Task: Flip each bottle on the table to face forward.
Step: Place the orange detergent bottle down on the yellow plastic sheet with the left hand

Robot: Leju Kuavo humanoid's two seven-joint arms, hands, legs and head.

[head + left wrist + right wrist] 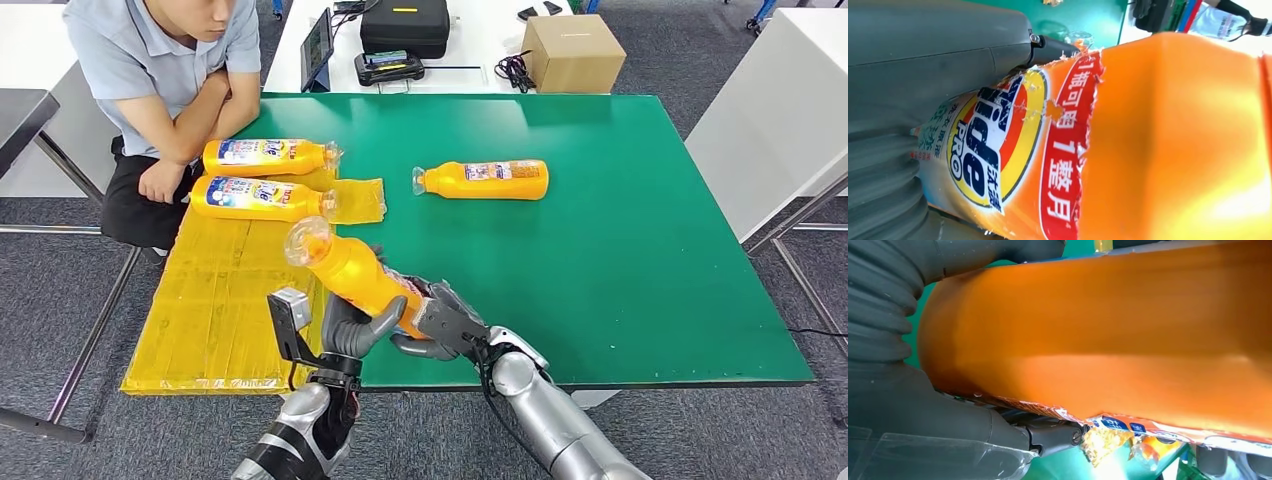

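A: Nearest first: where is the held bottle [350, 275]?

B: Lifted off the desk [640, 300] above its near edge, around 7 o'clock from the desk's middle; it tilts, clear cap toward 11 o'clock, base down in both hands; the left hand [355, 328] cups it from below, thumb wrapped on the side; the right hand [445, 322] clasps the base end, fingers [440, 292] curled round it.

A: Which way does its front face?

B: From the head view, plain orange shows on top; the left wrist view catches the torn label [998, 145] just beside the thumb; so I judge the roll unfinished.

A: How to finish it well?

B: Keep one hand firm as the other regrips; turn it about its long axis until the label is uppermost; the smooth plastic could slip, so lower it before letting go; set it on the yellow mat [215, 310], below the two bottles [262, 178] lying at 10 o'clock with labels up.

A: And beyond?

B: A fourth bottle [485, 180] lies at 12 o'clock, well apart; a person [165, 70] sits at the far left corner.
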